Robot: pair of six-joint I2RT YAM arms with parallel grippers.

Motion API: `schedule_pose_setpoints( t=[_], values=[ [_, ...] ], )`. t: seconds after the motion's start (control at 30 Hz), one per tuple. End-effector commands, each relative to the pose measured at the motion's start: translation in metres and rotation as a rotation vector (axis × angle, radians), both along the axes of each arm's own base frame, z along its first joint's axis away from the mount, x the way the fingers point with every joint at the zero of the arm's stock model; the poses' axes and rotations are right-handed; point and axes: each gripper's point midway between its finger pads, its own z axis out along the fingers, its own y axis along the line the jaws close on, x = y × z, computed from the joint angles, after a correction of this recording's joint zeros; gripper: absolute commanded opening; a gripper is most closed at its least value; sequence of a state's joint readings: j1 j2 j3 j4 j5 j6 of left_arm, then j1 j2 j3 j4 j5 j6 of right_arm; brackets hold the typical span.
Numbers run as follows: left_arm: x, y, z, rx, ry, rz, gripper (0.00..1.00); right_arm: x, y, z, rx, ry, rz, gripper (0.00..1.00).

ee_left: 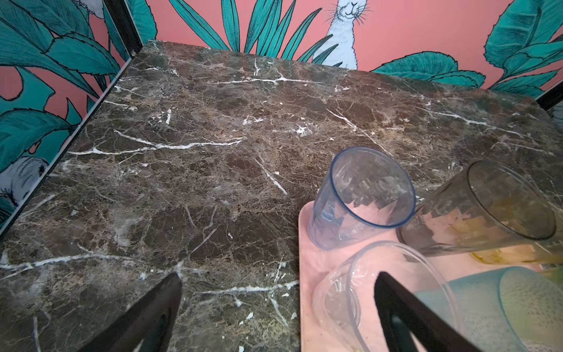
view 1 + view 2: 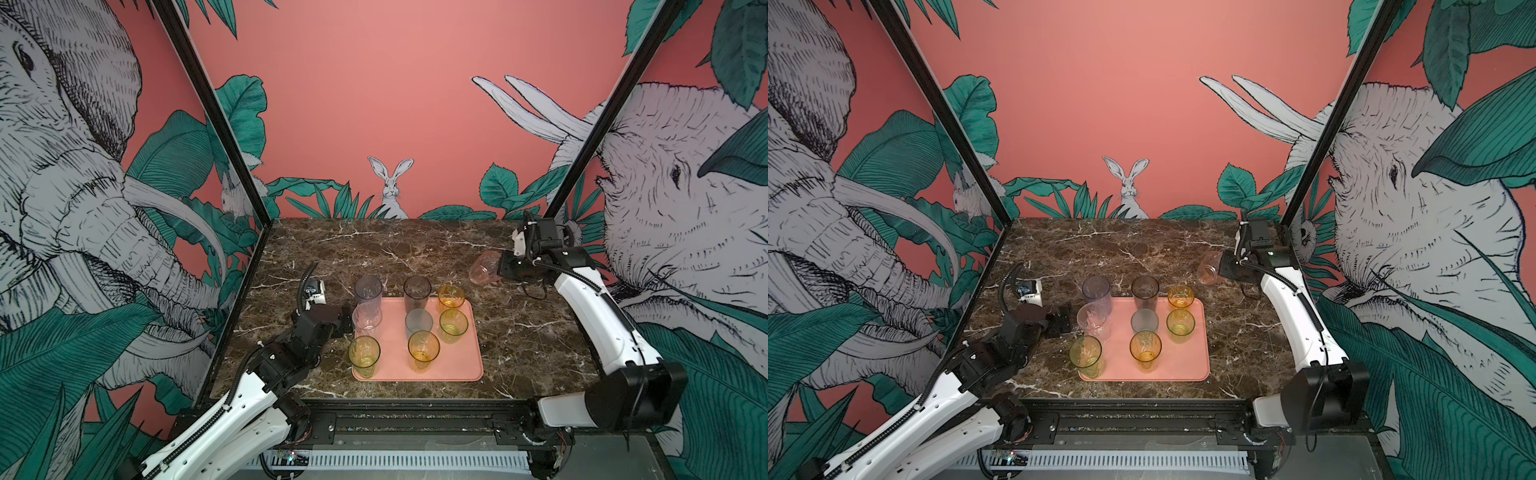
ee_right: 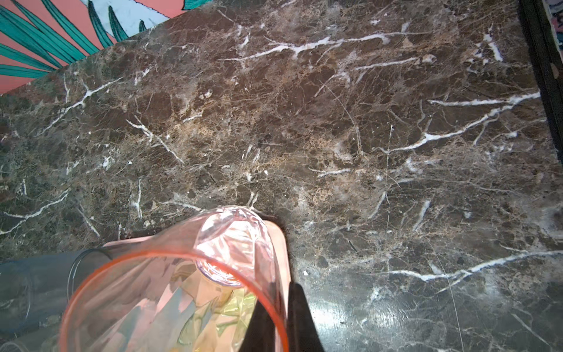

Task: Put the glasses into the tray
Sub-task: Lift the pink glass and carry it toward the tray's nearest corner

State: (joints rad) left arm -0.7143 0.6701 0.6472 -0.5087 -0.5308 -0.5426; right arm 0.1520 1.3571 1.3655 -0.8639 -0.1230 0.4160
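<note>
White arm links (image 2: 582, 299), black joints (image 2: 636, 395), black ribbed cable hoses (image 2: 573, 274); black tapered claw fingers (image 1: 152, 317)

Top pair high; wrist views near tray (image 1: 306, 274)

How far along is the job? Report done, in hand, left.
Done: eight tumblers stand on the tray.
In hand: the right hand pinches the pink tumbler, tilted, over the table.
Left: set it in the tray. The left hand is open and empty.
</note>
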Motion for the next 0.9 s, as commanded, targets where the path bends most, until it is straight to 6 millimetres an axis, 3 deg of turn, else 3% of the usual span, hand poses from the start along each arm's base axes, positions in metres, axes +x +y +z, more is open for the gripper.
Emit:
schedule_pose_setpoints(
  t=[0.0, 0.23, 0.27, 0.5, 0.67, 0.87],
  values=[
    [-0.006, 0.012, -0.004, 0.025, 0.012, 0.028, 0.99, -0.024, -0.001, 0.005, -0.044, 0.015, 0.016, 0.0],
    [-0.008, 0.021, 0.016, 0.057, -0.043, 0.036, 0.99, -0.066, 0.007, 0.021, -0.04, -0.013, 0.048, 0.0],
    [-0.008, 0.021, 0.019, 0.052, -0.048, 0.034, 0.99, -0.075, 0.008, 0.013, -0.042, 0.012, 0.054, 0.0],
    [-0.009, 0.017, 0.021, 0.028, -0.056, 0.018, 0.99, -0.115, 0.021, 0.016, -0.048, 0.018, 0.117, 0.0],
    [-0.008, 0.016, 0.025, 0.028, -0.064, 0.008, 0.99, -0.143, 0.025, 0.006, -0.072, 0.037, 0.15, 0.0],
    [-0.01, 0.016, 0.024, 0.018, -0.058, 0.008, 0.99, -0.163, 0.03, -0.014, -0.1, 0.061, 0.188, 0.0]
  ],
)
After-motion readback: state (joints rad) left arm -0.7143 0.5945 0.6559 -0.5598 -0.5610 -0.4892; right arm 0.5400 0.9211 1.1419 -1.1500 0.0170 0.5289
